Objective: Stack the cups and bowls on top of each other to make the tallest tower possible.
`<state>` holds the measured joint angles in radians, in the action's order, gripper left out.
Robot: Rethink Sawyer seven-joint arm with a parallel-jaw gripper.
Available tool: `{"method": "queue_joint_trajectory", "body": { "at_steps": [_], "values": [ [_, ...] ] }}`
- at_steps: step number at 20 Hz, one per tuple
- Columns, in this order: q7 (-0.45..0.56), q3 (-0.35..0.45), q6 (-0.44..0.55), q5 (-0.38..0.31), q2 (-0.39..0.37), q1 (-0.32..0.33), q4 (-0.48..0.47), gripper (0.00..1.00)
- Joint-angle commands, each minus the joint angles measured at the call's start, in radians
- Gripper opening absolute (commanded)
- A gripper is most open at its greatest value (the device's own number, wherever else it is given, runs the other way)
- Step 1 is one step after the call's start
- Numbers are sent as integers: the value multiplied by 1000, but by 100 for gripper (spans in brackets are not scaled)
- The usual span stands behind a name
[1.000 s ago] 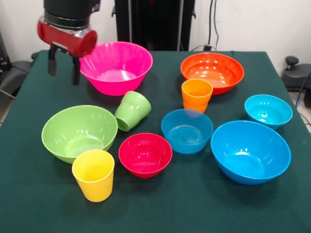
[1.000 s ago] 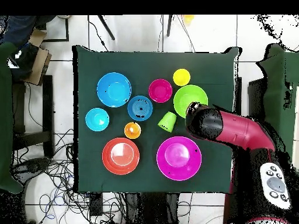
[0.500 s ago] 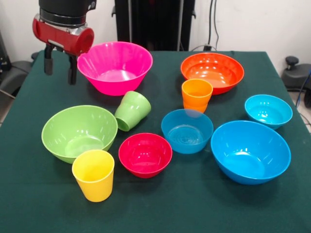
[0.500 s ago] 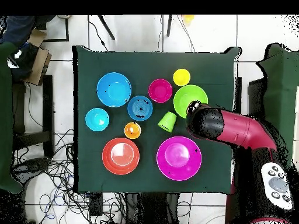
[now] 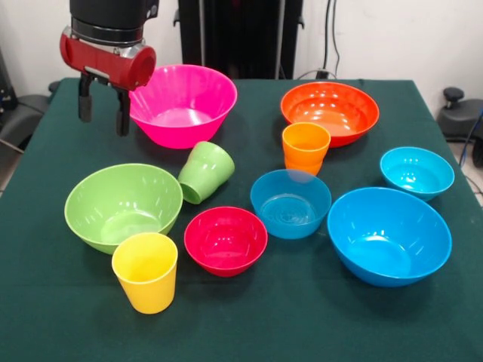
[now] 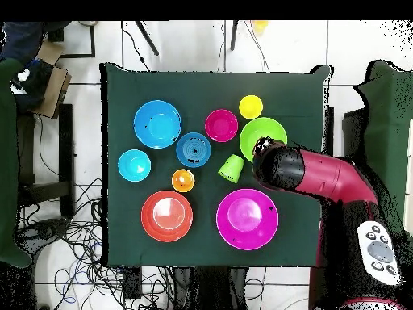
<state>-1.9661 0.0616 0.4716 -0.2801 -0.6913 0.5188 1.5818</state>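
Note:
My gripper hangs open and empty above the table, just left of the large pink bowl. The light green bowl lies below it toward the front. A green cup lies tipped on its side between the pink and red bowl. The yellow cup stands upright at the front, the orange cup upright before the orange bowl. A mid blue bowl, a large blue bowl and a small cyan bowl sit to the right. In the overhead view the arm's head covers the gripper.
The green table cloth ends close to the gripper at the left of the front view. Cables and a dark chair lie on the floor beyond the table in the overhead view. A sleeve shows at the top left corner.
The gripper has shifted a little to the right and slightly down, closer to the pink bowl's rim. Cups and bowls have not moved.

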Motion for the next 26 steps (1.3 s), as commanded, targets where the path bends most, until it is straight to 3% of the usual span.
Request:
{"method": "queue_joint_trajectory", "body": {
  "at_steps": [1, 17, 26],
  "values": [
    [157, 107, 88, -85, 24, -12, -18, 100],
    [156, 107, 94, -82, 17, -13, -11, 100],
    [38, 54, 76, -54, -20, -70, 65, 100]
  ]
}}
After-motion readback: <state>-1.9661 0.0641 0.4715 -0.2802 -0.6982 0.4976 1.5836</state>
